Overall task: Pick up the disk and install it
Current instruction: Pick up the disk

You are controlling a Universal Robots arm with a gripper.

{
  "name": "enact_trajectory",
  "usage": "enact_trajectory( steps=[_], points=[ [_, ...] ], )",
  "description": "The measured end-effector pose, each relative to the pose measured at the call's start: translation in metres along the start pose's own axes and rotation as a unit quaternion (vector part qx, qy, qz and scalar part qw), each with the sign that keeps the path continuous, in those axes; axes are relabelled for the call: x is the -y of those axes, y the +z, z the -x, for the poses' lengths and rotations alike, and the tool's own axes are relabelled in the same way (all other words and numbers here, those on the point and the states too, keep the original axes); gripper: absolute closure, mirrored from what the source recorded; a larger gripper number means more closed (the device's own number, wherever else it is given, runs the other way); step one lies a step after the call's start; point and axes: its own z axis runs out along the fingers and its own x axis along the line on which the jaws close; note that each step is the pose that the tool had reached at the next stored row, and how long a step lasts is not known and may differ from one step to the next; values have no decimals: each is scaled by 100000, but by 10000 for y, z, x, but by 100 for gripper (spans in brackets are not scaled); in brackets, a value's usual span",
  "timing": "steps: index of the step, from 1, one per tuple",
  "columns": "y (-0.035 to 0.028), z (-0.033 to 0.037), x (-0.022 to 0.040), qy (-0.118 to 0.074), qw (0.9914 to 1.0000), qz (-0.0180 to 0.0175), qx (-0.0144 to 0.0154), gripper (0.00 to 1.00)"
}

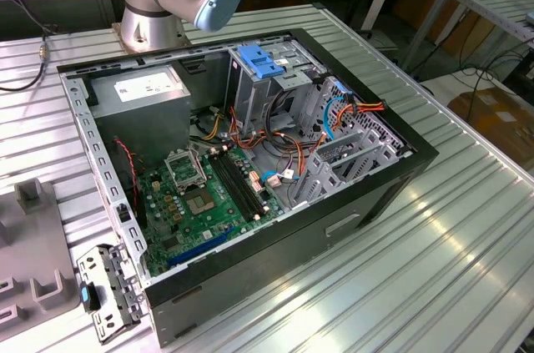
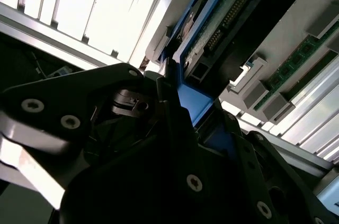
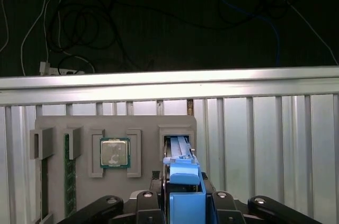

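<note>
Within the closed pincer (image 3: pixel 185 188), the disk (image 3: pixel 184 173) stands slotted in a tray (image 3: pixel 114 126).

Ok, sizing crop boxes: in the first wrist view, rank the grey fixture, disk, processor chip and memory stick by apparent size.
1. grey fixture
2. disk, inflated by nearness to the camera
3. processor chip
4. memory stick, longer but a thin sliver

disk (image 3: pixel 183 180) stands on edge, bright blue carrier rail up, dark body with exposed circuit board visible in the second wrist view, far end seated in the grey holder tray's (image 3: pixel 143 124) slot, near end pinched in the end effector (image 3: pixel 184 198).
</note>
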Motion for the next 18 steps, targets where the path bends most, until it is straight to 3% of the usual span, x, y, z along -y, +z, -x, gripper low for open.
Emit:
enact_trajectory(
  steps=[11, 18],
  points=[
    [-31, 0, 0, 0, 100000, -11, -119, 63],
    [-149, 0, -1, 9, 99996, -40, -917, 63]
  ],
)
